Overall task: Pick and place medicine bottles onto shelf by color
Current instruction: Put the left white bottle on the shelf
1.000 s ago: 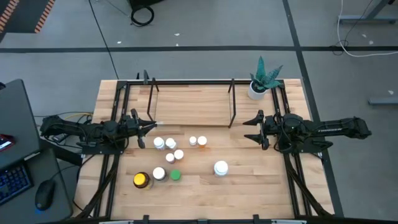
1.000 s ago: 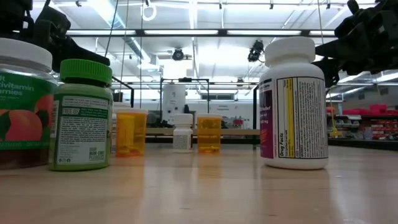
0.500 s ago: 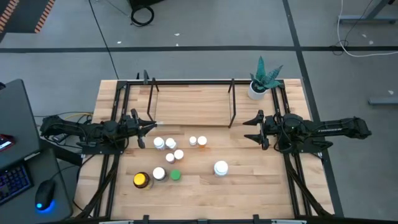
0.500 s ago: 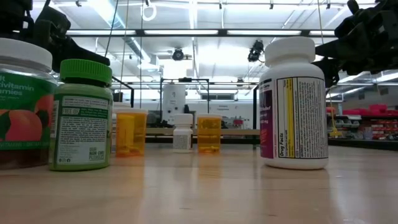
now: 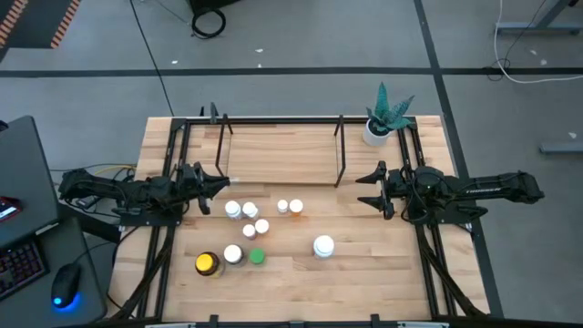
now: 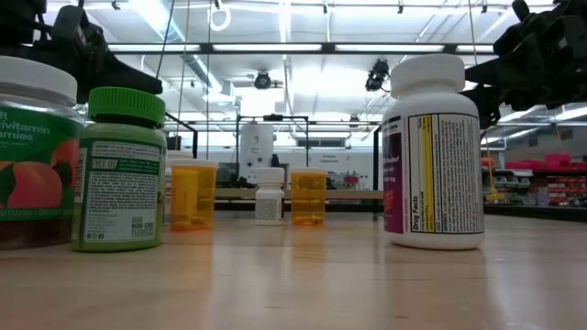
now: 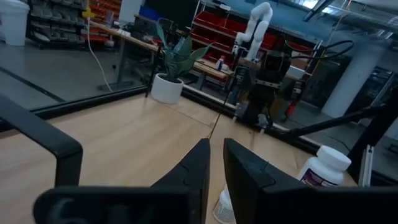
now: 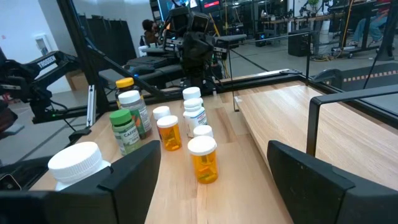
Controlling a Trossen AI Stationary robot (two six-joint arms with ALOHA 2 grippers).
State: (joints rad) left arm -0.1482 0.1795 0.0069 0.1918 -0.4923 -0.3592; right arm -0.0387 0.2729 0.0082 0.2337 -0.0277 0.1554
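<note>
High view: left gripper [image 5: 221, 181] clenched on nothing, at the table's [image 5: 364, 264] left side just beside the medicine bottles [image 5: 250, 211]. Right gripper [image 5: 368, 187] spread wide, nothing between its fingers, right of the shelf [image 5: 282, 155]. The bottles stand clustered on the table in front of the shelf; none on it.

Low view: green-capped bottle [image 6: 119, 170] and large white bottle [image 6: 434, 151] nearest.

Left wrist view: fingers [image 7: 199, 168] together, potted plant [image 7: 171, 68] beyond.

Right wrist view: orange bottles [image 8: 203, 158] ahead between parted fingers.
</note>
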